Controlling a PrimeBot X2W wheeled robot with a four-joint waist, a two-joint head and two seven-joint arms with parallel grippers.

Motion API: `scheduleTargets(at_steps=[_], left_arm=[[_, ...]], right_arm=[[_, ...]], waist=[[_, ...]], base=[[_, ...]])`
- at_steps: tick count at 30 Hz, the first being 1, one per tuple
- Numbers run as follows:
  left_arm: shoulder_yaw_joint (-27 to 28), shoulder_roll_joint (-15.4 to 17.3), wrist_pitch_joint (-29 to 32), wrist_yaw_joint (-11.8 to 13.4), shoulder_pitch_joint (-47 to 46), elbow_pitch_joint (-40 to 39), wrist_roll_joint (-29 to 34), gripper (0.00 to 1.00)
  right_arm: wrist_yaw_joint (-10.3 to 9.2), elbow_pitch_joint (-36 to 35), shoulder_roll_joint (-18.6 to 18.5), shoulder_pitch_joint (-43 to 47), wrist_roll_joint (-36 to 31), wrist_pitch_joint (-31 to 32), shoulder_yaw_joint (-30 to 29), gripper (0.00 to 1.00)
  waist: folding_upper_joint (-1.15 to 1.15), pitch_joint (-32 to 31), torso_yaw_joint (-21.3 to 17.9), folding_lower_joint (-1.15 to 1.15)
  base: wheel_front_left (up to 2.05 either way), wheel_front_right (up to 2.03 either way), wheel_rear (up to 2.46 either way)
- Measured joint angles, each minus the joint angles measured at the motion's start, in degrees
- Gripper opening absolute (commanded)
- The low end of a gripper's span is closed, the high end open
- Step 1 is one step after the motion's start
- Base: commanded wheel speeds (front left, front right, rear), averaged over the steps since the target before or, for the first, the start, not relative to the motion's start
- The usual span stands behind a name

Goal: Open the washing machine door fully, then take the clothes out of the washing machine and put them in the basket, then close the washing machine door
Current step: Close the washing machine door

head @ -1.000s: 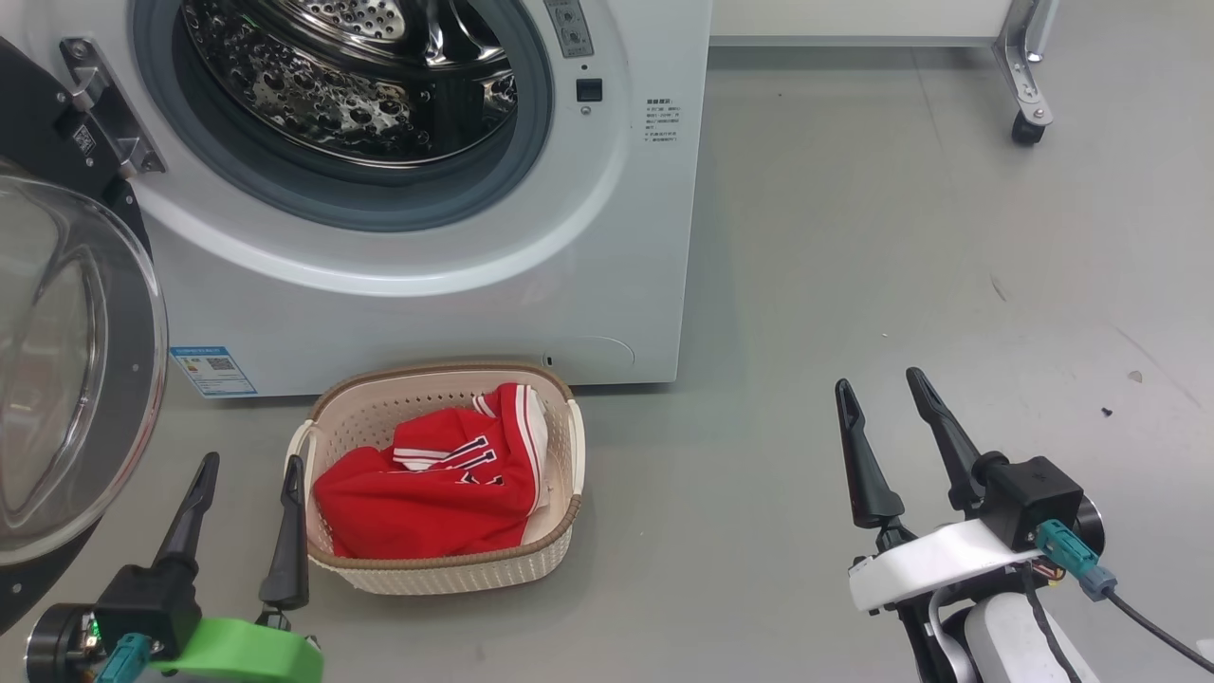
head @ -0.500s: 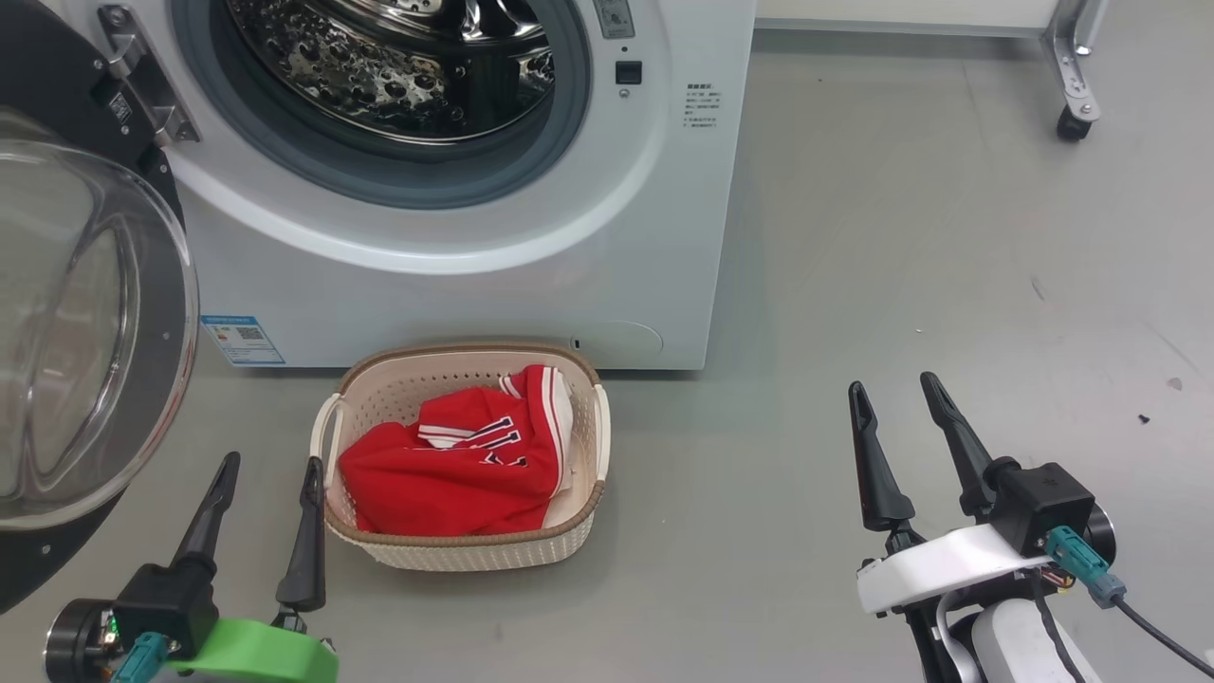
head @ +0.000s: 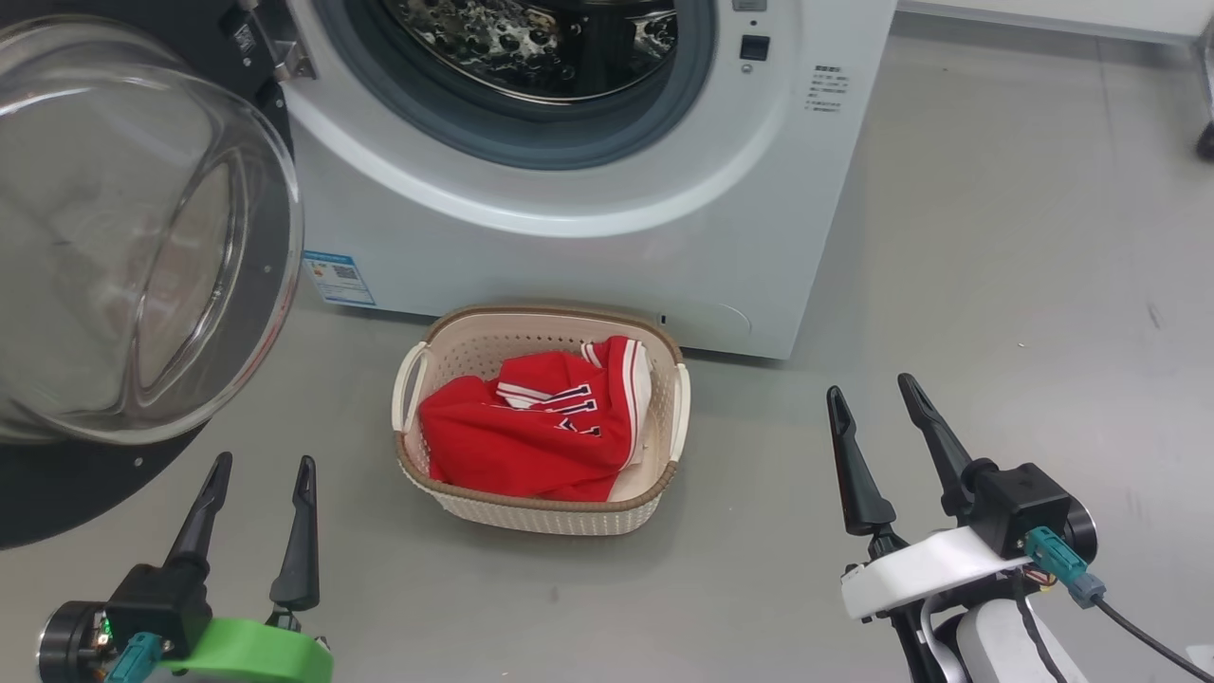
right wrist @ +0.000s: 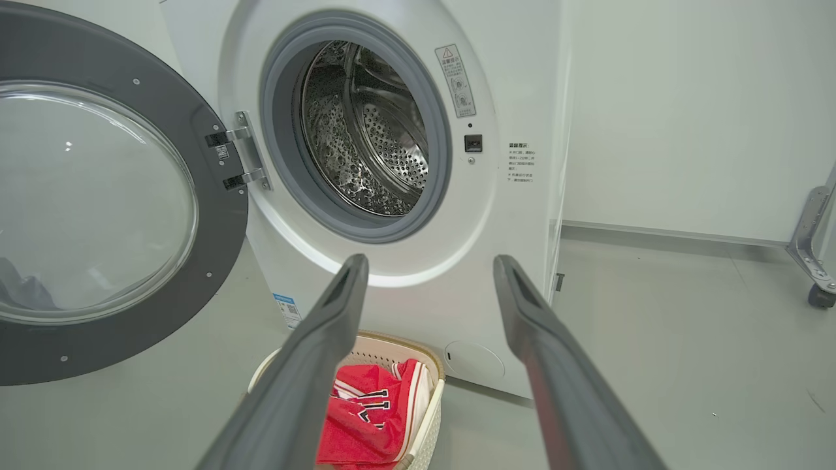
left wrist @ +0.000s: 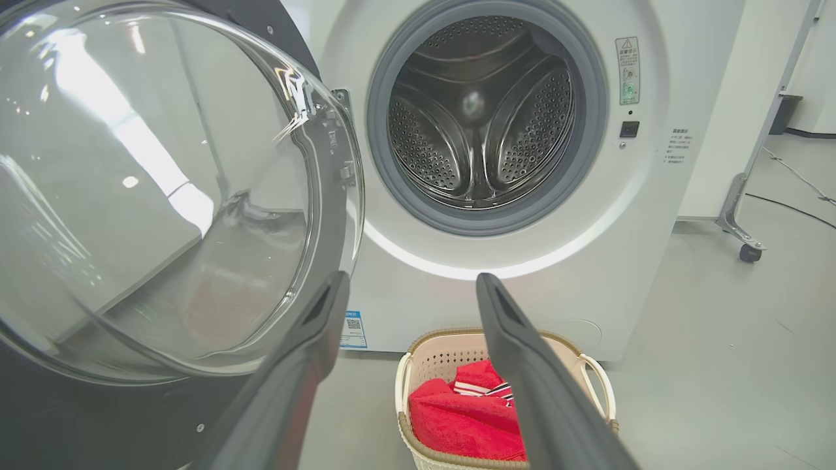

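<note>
On the floor in front of the washing machine (head: pixel 607 247), the basket (head: pixel 531 517) holds the red jersey clothes (head: pixel 531 441). It sits at 2 o'clock from the left claw (head: pixel 264 463) and 9 o'clock from the right claw (head: pixel 870 387), apart from both. Both claws are spread wide and grasp nothing. The washing machine door (head: pixel 142 237) hangs open at 11 o'clock from the left claw.
</note>
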Motion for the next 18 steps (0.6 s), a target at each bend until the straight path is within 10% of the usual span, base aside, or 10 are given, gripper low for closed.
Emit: scheduleTargets(at_steps=[18], left_arm=[[1.2,-0.2,0.0,1.3,0.1,-0.1,1.1,1.00]], right_arm=[[1.05,2.5,0.0,-1.4,0.9,0.0,1.8,1.00]], waist=[[0.00,-1.4,11.8,0.00]], base=[[0.00,0.00,0.00]])
